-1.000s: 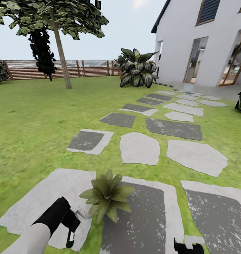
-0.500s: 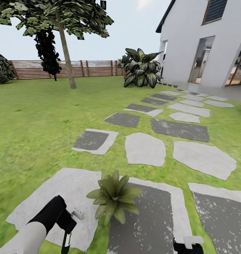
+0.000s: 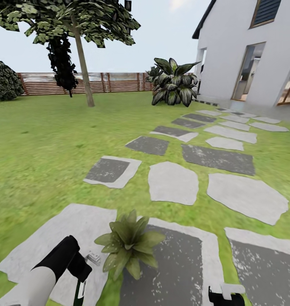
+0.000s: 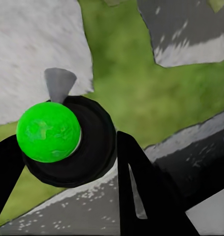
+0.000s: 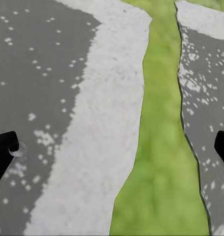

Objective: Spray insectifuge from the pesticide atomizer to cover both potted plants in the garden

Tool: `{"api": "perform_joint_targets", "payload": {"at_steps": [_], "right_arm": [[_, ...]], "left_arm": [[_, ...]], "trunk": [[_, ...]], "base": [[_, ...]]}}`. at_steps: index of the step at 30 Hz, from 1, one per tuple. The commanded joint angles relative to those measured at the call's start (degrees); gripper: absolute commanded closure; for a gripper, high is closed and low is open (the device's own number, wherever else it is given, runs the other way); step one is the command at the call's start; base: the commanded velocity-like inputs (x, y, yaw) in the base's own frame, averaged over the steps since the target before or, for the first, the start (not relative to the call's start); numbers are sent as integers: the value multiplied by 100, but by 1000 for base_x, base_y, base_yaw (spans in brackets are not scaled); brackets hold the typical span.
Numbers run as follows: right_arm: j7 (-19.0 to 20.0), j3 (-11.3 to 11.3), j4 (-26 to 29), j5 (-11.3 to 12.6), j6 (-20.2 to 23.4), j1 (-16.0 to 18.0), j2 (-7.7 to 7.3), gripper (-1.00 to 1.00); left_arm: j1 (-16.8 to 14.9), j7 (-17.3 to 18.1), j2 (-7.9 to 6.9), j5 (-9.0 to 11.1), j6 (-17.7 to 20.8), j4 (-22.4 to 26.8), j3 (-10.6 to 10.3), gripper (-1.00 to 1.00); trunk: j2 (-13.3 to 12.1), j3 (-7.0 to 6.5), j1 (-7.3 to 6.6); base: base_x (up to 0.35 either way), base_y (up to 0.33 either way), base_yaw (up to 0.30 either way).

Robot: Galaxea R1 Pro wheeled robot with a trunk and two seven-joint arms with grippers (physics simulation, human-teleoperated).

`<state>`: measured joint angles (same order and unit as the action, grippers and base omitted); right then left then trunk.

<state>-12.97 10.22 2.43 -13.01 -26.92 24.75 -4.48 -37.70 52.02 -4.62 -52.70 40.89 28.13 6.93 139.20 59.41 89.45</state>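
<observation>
Since 1.0 s ago the head view has swung, so the camera is judged to have moved, not the potted plant (image 3: 128, 245). The pesticide atomizer (image 4: 48, 132) is clamped in the left gripper (image 3: 80, 277), just beside that plant. The right gripper (image 5: 112, 150) is spread and holds nothing. Pickup looks done; spraying of 1 visible plant remains unconfirmed. Open lawn (image 3: 43, 148) and stepping stones (image 3: 172, 182) leave room.

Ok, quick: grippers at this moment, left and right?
Left gripper: closed on the pesticide atomizer, beside the potted plant.
Right gripper: open, fingers wide apart, empty, over the stepping stones.
</observation>
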Motion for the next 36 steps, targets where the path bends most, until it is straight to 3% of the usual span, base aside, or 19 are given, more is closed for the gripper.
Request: {"api": "perform_joint_targets", "payload": {"at_steps": [1, 3, 7, 11, 13, 23, 36], "right_arm": [[-21, 41, -6, -61, -15, 3, 0, -100], [-22, 41, -6, -61, -17, 2, -5, -100], [-22, 42, -5, -61, -20, 1, -8, -100], [-22, 43, -5, -65, -24, 0, -45, -100], [-22, 42, -11, -69, -24, -1, -58, -100], [-17, 41, -7, -70, -24, 2, -41, -100], [-20, 41, -5, -64, -24, 1, -9, -100]], "left_arm": [[-6, 44, 1, -38, 111, 34, 36, 100], [-9, 106, 14, -43, 191, 65, 37, 100], [-31, 568, 13, -93, 221, 85, 24, 100], [-51, 772, 40, -387, 226, 87, -26, 100], [-53, 781, 59, -465, 233, 88, -28, 100], [-60, 784, 30, -486, 246, 92, -25, 100], [-56, 767, 17, -487, 323, 89, -25, 100]], "trunk": [[2, 6, 2], [2, 6, 2], [2, 6, 2], [2, 6, 2], [2, 6, 2], [2, 6, 2], [2, 6, 2]], "base": [[293, -119, 255], [302, -112, 266], [291, -142, 154], [144, -217, 17], [-149, -237, 1], [-260, -198, 1], [-81, -245, 192]]}}
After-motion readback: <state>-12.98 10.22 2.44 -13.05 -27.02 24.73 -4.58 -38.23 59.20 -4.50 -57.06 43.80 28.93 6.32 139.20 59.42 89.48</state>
